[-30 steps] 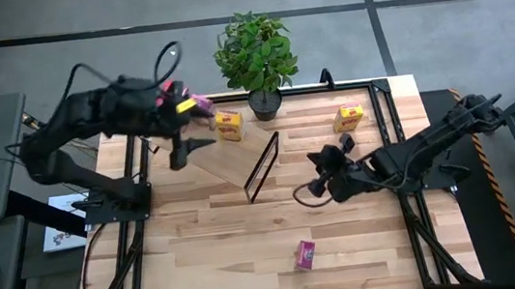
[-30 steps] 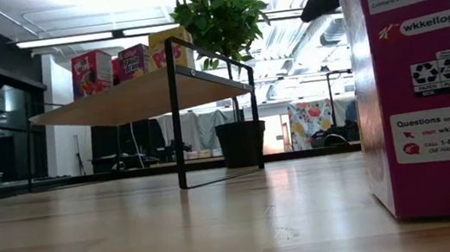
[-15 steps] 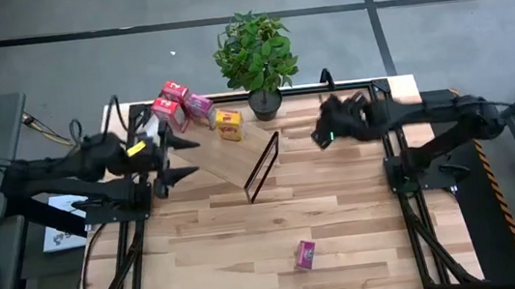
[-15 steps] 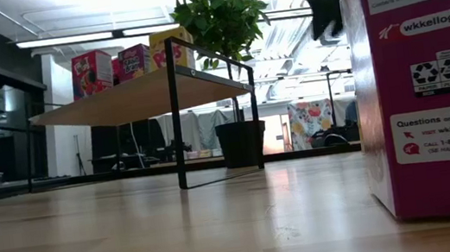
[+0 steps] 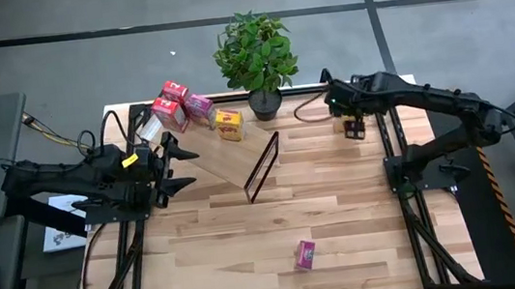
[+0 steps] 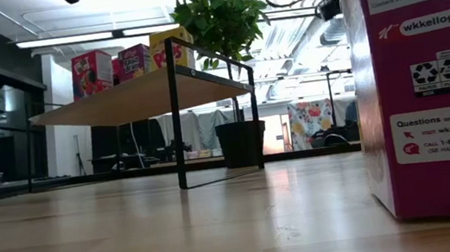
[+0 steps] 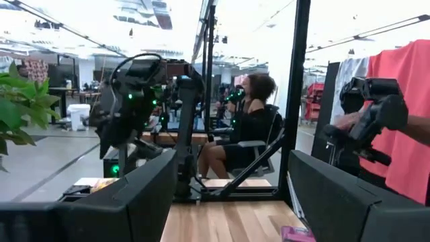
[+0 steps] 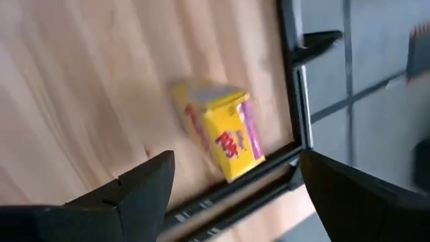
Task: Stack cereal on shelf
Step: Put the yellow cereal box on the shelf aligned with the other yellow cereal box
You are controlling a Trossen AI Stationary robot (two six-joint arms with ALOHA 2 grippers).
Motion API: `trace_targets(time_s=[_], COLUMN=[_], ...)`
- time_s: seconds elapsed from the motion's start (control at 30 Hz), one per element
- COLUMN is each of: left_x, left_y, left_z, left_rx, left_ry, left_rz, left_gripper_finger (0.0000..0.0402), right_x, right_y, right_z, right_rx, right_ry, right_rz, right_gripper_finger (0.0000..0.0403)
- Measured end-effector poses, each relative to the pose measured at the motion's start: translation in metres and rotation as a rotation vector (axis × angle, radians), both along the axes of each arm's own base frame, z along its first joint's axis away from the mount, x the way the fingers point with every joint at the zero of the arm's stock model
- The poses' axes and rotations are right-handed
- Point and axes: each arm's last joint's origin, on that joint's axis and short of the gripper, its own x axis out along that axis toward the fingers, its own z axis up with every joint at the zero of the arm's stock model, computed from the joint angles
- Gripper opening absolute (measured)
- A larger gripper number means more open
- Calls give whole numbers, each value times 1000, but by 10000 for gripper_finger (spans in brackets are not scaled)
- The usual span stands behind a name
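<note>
The wooden table (image 5: 248,233) carries the slanted shelf (image 5: 226,163), a potted plant (image 5: 255,57), a yellow box (image 5: 354,126) under the right claw (image 5: 349,107), and a pink box (image 5: 305,254) well away.

Light-wood shelf (image 5: 226,163) on a black wire frame carries red (image 5: 171,106), pink (image 5: 200,105) and yellow (image 5: 228,124) boxes. Below the dark right gripper (image 8: 232,195): a yellow box (image 8: 220,130) with red lettering. Worktop (image 5: 343,212): pale planks, black rails.

The magenta cereal box (image 6: 427,73) is running off the low view's right edge and top, its front unseen. The yellow box (image 8: 218,128) is blurring in the right wrist view, and the right arm is covering it from above.
</note>
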Motion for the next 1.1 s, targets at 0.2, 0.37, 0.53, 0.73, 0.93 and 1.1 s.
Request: trace_targets(time_s=[0.2,0.37,0.53,0.73,0.93,1.1], left_x=[0,0,0,0,0,1], left_y=[0,0,0,0,0,0], left_z=[-1,-1,-1,-1,-2,-2], left_rx=[-1,0,0,1,2,2], left_ry=[8,9,6,8,22,24], left_rz=[-1,0,0,0,0,0], left_gripper_finger=[273,273,273,273,273,273], right_x=[-9,-11,-4,-2,3,2], right_y=[3,1,-6,-20,-31,-41], right_z=[-32,-46,-49,-56,-67,-74], right_rx=[31,-67,-102,-68,-34,-21], right_ry=[201,283,202,195,241,260], right_rz=[140,146,143,120,151,143], right_gripper_finger=[314,314,314,314,314,314])
